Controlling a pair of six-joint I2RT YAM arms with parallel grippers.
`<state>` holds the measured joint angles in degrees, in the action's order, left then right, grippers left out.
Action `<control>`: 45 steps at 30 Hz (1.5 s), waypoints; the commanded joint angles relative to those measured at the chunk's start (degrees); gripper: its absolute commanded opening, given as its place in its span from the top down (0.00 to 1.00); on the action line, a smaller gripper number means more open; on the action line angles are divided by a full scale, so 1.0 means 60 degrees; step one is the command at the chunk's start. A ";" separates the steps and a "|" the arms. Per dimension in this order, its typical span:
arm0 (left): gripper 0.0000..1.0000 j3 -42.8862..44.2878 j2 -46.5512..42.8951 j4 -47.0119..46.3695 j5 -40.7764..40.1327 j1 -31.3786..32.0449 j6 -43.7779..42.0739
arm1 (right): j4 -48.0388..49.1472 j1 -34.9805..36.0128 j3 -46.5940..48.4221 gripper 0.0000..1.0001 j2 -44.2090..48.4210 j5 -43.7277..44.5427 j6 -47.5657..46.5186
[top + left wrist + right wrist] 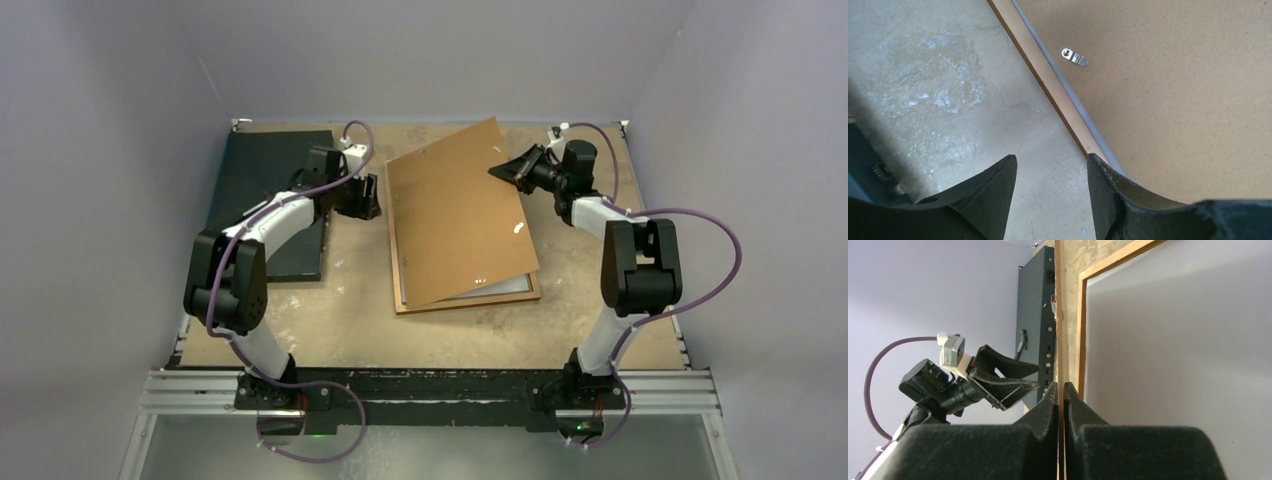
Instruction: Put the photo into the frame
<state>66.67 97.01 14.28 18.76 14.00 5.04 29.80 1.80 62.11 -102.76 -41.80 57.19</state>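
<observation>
Brown matte fibreboard backing board [455, 210] tilted over narrow wooden frame [470, 302]; right gripper [1060, 389] clamps board's right edge. Left gripper [1050, 161] parted, empty, at frame's left edge.

No text, label, brand, number or sign can be read in any of the three views.
</observation>
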 commanded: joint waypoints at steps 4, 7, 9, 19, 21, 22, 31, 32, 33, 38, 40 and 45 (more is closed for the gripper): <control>0.51 -0.0401 0.0401 -0.1482 0.0483 -0.0019 0.0633 | 0.1642 -0.0095 -0.0295 1.00 -0.0295 -0.0555 0.0950; 0.52 -0.0688 0.0476 -0.1976 0.0359 0.0023 0.0752 | 0.2115 -0.0122 -0.0434 1.00 -0.0481 -0.0590 0.1271; 0.53 -0.0669 0.0639 -0.2017 0.0293 0.0051 0.0779 | 0.2241 -0.0132 -0.0463 1.00 -0.0555 -0.0592 0.1325; 0.57 -0.0483 0.1279 -0.2150 0.0286 0.0153 0.0712 | 0.3053 -0.0281 -0.0659 1.00 -0.0931 -0.0663 0.1687; 0.58 -0.0460 0.1350 -0.2147 0.0273 0.0179 0.0684 | 0.3237 -0.0286 -0.0691 1.00 -0.0989 -0.0679 0.1764; 0.58 -0.0463 0.1382 -0.2150 0.0271 0.0193 0.0675 | 0.3282 -0.0286 -0.0713 1.00 -0.1020 -0.0680 0.1799; 0.63 -0.0519 0.1545 -0.2235 0.0280 0.0370 0.0743 | 0.3533 -0.0286 -0.0836 1.00 -0.1275 -0.0817 0.1847; 0.63 -0.0501 0.1564 -0.2245 0.0265 0.0387 0.0731 | 0.3524 -0.0410 -0.0854 1.00 -0.1278 -0.0838 0.1821; 0.63 -0.0499 0.1577 -0.2243 0.0257 0.0396 0.0734 | 0.3527 -0.0543 -0.0882 1.00 -0.1289 -0.0840 0.1806; 0.64 -0.0460 0.1699 -0.2248 0.0242 0.0446 0.0662 | 0.3512 -0.0623 -0.0917 1.00 -0.1372 -0.0847 0.1717; 0.65 -0.0463 0.1747 -0.2242 0.0228 0.0450 0.0642 | 0.3525 -0.0630 -0.0917 1.00 -0.1414 -0.0840 0.1704; 0.67 -0.0534 0.1832 -0.2240 0.0198 0.0453 0.0598 | 0.3600 -0.0637 -0.0888 1.00 -0.1552 -0.0826 0.1716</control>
<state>62.89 107.18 2.39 19.92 16.53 8.99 47.22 -2.00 56.49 -111.59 -44.56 65.39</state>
